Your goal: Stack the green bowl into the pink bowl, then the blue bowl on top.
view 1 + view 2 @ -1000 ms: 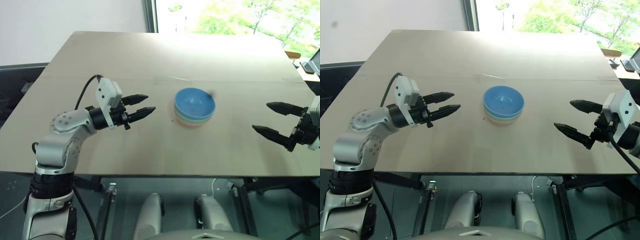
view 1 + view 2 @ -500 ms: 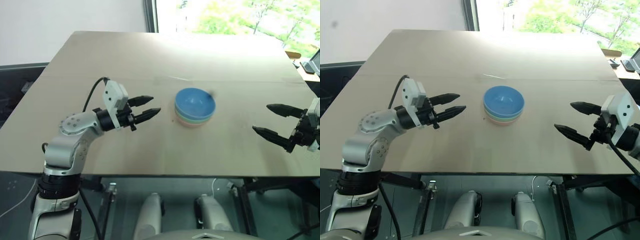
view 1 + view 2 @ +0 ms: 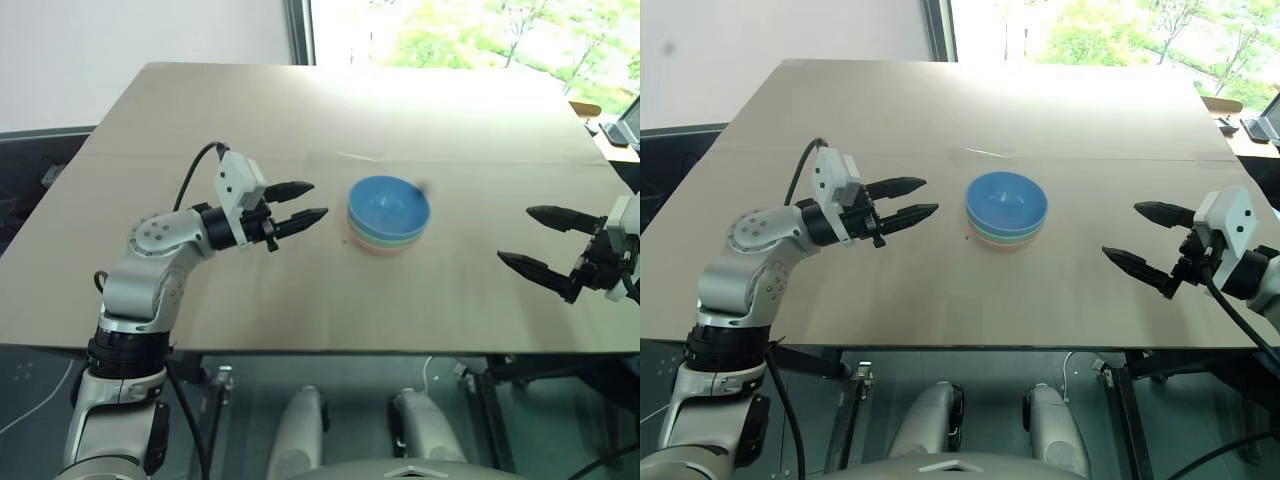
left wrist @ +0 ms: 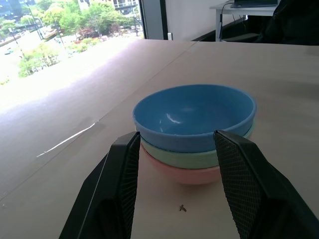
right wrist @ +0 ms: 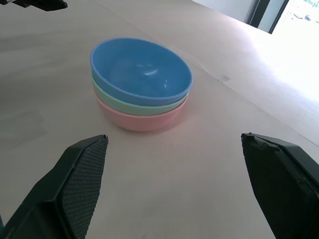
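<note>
Where a window (image 3: 470, 30) lets bright daylight and green trees (image 3: 520, 35) in beside a pale wall (image 3: 140, 50), a wide tan bench (image 3: 250, 110) stands. At its middle sit three nested bowls: pink bowl (image 5: 139, 119) lowest, green bowl (image 5: 129, 106) in it, blue bowl (image 5: 139, 71) on top. Left claw (image 3: 301, 200) just beside the stack and right claw (image 3: 535, 238) well apart from it both hang released, grasping nothing.

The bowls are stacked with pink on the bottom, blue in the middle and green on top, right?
Not quite. The pink bowl is on the bottom, but the green bowl is in the middle and the blue bowl is on top. The right wrist view shows it.
</note>
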`<state>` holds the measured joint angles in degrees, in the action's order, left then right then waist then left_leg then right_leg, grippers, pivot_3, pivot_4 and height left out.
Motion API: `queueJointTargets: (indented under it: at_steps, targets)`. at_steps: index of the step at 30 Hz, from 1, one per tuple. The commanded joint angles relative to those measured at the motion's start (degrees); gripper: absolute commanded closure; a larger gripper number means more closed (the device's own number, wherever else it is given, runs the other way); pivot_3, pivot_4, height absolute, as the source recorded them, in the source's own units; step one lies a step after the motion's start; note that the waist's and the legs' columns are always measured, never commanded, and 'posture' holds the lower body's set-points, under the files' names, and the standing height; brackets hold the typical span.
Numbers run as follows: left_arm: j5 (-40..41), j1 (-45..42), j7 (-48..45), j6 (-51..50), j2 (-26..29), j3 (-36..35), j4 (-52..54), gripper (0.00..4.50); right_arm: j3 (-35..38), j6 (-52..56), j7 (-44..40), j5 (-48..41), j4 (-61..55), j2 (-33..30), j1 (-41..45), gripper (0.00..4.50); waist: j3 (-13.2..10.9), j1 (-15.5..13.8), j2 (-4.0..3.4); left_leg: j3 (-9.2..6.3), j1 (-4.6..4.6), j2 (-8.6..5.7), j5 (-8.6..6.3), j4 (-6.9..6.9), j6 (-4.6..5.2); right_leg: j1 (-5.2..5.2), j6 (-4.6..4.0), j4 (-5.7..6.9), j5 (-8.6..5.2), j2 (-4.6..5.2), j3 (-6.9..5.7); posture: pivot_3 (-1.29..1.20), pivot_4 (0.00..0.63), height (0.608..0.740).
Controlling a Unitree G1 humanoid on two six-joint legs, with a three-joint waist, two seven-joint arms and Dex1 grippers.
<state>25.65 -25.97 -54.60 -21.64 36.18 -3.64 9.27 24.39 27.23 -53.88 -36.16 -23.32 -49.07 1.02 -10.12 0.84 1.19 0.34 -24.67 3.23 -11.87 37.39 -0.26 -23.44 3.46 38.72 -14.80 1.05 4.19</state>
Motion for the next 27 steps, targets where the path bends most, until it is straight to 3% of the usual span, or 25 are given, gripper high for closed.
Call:
queueJointTargets:
  at_steps: [1, 16, 27]
  targets:
    - [0.1, -0.1, -0.3, 1.5, 0.2, -0.5, 1.0, 2.02, 0.4, -0.9, -0.1, -0.2, 0.6, -0.5, 1.6, 0.00, 0.0, 0.0, 0.00, 0.00, -0.01, 0.00, 0.00, 0.00, 0.00, 0.00, 0.00, 0.00, 0.00, 0.00, 0.00, 0.00, 0.150, 0.740]
    - [4.5, 10.3, -1.5, -4.4, 7.8, -7.6, 5.3, 2.02, 3.2, -2.4, -1.9, 1.7, 3.4, -1.8, -1.6, 0.00, 0.0, 0.0, 0.00, 0.01, 0.01, 0.02, 0.00, -0.02, 0.00, -0.01, -0.01, -0.01, -0.01, 0.02, 0.00, 0.00, 0.150, 0.740]
    - [6.2, 12.0, 0.5, -6.2, 8.0, -8.9, 8.2, 2.02, 3.0, -1.5, -2.2, 1.3, 3.1, -2.1, -1.5, 0.00, 0.0, 0.0, 0.01, 0.02, 0.02, 0.02, 0.00, -0.02, 0.00, -0.01, -0.01, 0.00, -0.01, 0.02, 0.00, 0.00, 0.150, 0.740]
